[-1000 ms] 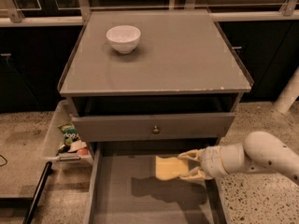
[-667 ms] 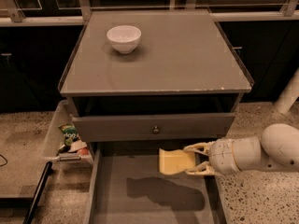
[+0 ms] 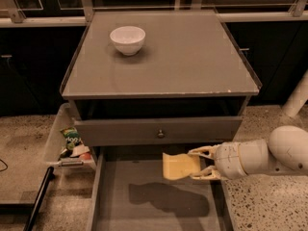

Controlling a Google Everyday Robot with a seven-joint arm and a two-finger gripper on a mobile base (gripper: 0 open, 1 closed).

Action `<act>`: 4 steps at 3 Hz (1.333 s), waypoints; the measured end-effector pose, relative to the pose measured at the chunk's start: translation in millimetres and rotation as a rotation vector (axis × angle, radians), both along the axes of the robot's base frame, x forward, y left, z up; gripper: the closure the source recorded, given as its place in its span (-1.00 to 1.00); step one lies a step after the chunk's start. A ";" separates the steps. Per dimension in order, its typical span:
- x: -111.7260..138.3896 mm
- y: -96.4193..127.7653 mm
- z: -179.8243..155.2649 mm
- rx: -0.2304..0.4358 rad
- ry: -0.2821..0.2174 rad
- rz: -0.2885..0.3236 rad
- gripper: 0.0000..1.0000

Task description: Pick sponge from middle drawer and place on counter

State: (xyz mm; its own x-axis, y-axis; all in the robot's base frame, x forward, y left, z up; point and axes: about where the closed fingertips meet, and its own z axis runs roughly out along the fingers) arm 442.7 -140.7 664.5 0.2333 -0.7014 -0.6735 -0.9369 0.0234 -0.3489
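My gripper [image 3: 198, 163] reaches in from the right and is shut on the pale-yellow sponge [image 3: 179, 166]. It holds the sponge in the air above the open middle drawer [image 3: 144, 206], whose grey floor shows the sponge's shadow. The sponge hangs just below the closed drawer front with a small knob [image 3: 160, 134]. The grey counter [image 3: 192, 57] lies above and behind, its front edge chipped white.
A white bowl [image 3: 127, 39] stands on the counter's back left. A clear bin [image 3: 67, 141] with snack packets sits on the floor to the left of the cabinet. A white post [image 3: 296, 97] stands at the right. My arm [image 3: 269, 155] spans the drawer's right wall.
The gripper has lifted the sponge up from the drawer floor, and the arm has drawn slightly up and to the right.
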 end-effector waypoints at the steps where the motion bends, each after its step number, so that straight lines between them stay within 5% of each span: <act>1: 9.5 1.6 41.4 -0.016 -0.074 0.034 1.00; 2: 26.6 2.2 109.0 -0.038 -0.164 0.082 1.00; 4: 79.2 0.5 230.4 -0.041 -0.265 0.150 1.00</act>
